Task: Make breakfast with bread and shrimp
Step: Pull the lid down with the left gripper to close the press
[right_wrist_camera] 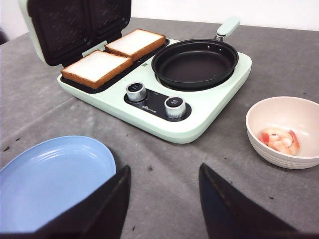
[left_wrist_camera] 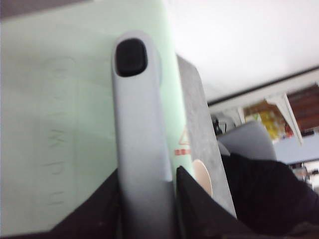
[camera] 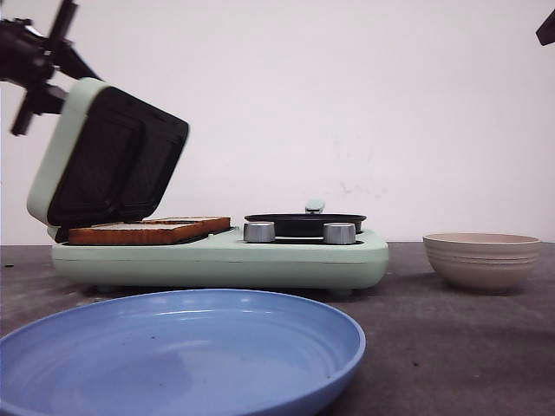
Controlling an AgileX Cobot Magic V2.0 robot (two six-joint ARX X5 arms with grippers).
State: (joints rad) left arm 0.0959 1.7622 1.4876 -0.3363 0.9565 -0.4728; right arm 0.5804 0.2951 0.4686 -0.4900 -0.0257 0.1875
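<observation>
The left gripper (left_wrist_camera: pixel 147 199) is gripping the lid's grey handle (left_wrist_camera: pixel 139 149), jaws closed on it. The right gripper (right_wrist_camera: pixel 162 199) is hovering, jaws open. Two thick white bread slices (right_wrist_camera: pixel 114 57) are lying on the mint-green breakfast maker's (right_wrist_camera: pixel 199 119) black grill plate, at nine o'clock from the black round pan (right_wrist_camera: pixel 194 62).

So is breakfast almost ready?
Not yet. Both bread slices already sit on the sandwich maker's plate. The left gripper is clamped on the lid handle, lid half open. The shrimp waits in the bowl; pan and blue plate are empty.
</observation>
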